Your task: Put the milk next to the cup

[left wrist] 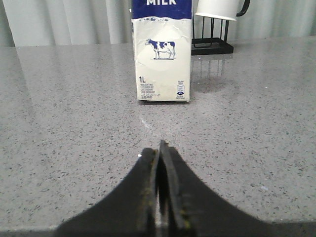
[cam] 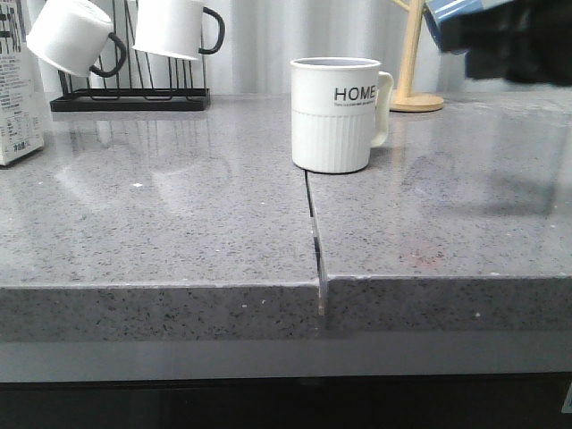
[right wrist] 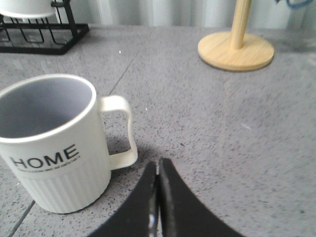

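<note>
The milk carton (left wrist: 162, 49), white with a blue top band, a cow picture and "1L", stands upright on the grey counter; in the front view only its edge shows at the far left (cam: 18, 98). My left gripper (left wrist: 159, 150) is shut and empty, low over the counter, well short of the carton. The white ribbed "HOME" cup (cam: 335, 112) stands mid-counter, handle to the right; it also shows in the right wrist view (right wrist: 54, 143). My right gripper (right wrist: 158, 165) is shut and empty, up in the air, well to the right of the cup. Neither gripper shows clearly in the front view.
A black wire rack (cam: 130, 89) with two white black-handled mugs (cam: 179, 27) stands at the back left, behind the carton. A wooden stand (cam: 413, 63) with a round base is at the back right. A seam (cam: 313, 232) splits the counter. A dark blurred shape (cam: 509, 36) fills the top right.
</note>
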You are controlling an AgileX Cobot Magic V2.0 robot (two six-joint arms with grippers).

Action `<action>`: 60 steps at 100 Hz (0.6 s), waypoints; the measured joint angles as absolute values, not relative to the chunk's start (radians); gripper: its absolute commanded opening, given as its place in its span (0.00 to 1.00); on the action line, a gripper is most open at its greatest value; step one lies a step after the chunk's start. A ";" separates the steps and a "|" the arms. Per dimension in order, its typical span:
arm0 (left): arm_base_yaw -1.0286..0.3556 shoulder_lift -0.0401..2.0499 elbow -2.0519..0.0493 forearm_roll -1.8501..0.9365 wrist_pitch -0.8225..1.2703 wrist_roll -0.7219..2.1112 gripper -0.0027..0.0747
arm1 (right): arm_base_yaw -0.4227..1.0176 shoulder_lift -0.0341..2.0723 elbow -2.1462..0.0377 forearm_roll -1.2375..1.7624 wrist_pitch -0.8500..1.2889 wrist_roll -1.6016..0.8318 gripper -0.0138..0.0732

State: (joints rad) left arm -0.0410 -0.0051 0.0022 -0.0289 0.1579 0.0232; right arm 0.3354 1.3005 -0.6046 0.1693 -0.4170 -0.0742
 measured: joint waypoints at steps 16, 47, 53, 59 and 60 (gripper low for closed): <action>-0.041 -0.005 0.002 -0.029 0.158 0.023 0.01 | 0.281 1.146 -0.605 0.082 -0.245 -0.046 0.08; -0.041 -0.005 0.002 -0.029 0.158 0.023 0.01 | 0.141 0.874 -0.521 -0.072 -0.039 0.114 0.08; -0.041 -0.005 0.002 -0.029 0.158 0.023 0.01 | 0.126 0.817 -0.499 -0.077 -0.014 0.120 0.08; -0.041 -0.005 0.002 -0.029 0.158 0.023 0.01 | 0.118 0.764 -0.472 -0.078 0.000 0.121 0.08; -0.041 -0.005 0.002 -0.029 0.158 0.023 0.01 | 0.115 0.750 -0.469 -0.078 0.000 0.121 0.08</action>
State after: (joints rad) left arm -0.0410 -0.0051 0.0022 -0.0289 0.1579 0.0232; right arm 0.1154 0.7498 -0.4688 -0.0785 0.0000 0.1213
